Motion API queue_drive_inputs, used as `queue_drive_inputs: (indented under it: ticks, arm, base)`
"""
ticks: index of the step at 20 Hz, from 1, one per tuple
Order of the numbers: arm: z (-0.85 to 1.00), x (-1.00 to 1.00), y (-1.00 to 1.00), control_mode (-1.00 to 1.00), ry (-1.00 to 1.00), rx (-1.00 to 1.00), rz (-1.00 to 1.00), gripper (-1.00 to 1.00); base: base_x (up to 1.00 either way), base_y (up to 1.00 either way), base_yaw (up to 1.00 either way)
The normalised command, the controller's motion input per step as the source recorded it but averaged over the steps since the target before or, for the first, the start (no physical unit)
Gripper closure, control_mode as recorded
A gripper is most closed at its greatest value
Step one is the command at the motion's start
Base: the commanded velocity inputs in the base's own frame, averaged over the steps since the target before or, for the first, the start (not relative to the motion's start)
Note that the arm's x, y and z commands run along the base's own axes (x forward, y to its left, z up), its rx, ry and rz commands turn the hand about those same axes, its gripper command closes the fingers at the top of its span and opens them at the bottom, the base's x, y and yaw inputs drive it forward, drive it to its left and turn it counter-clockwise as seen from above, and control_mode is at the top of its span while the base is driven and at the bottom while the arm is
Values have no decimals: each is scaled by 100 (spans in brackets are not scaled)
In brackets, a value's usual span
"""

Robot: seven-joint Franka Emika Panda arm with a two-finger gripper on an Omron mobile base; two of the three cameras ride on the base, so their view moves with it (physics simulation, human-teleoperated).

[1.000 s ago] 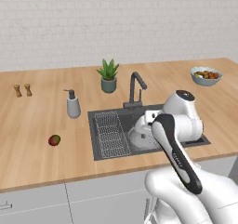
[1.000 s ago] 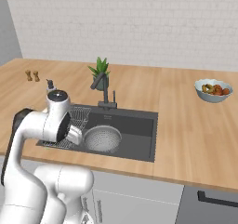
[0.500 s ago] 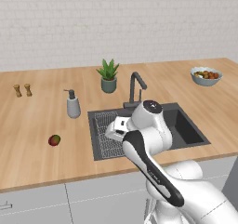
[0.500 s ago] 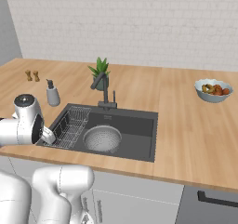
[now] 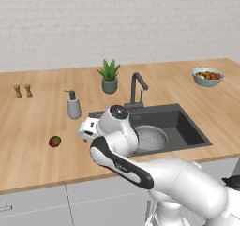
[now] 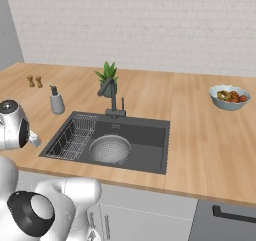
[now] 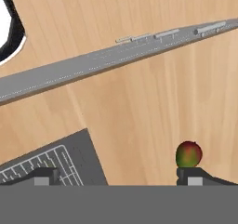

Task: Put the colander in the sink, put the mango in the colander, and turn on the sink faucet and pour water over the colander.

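Note:
The pale perforated colander (image 5: 149,138) (image 6: 110,149) sits upright in the dark sink (image 5: 190,129) (image 6: 150,155), right of the wire rack (image 6: 75,139). On the wooden counter left of the sink lies the red-green mango (image 5: 55,141) (image 7: 188,154). My gripper (image 7: 118,177) (image 5: 86,131) hangs open and empty over the counter between the sink's left edge and the mango. In the hand view the mango lies just above one fingertip (image 7: 193,174). The dark gooseneck sink faucet (image 5: 136,87) (image 6: 112,93) stands behind the basin with no water visible.
A grey soap dispenser (image 5: 73,105) (image 6: 56,101) and a potted plant (image 5: 109,77) stand behind the sink. Two small shakers (image 5: 23,91) are at the far left. A bowl of fruit (image 5: 207,76) (image 6: 229,96) sits at the far right.
The arm has swung left, from over the sink to above the counter beside the mango. The gripper stayed open. The colander has not moved.

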Motion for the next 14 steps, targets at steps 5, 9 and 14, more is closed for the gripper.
queue_drive_inputs:
  ticks: [5, 9, 14]
  arm:
    - [4, 49, 78, -100, 5, 0, 0, -100]
    - [0, 34, 68, -100, 7, 0, 0, -100]
    - [0, 25, 61, -100, 5, -1, 0, -100]
  base:
    - [0, 0, 0]
    - [0, 0, 0]
    - [0, 0, 0]
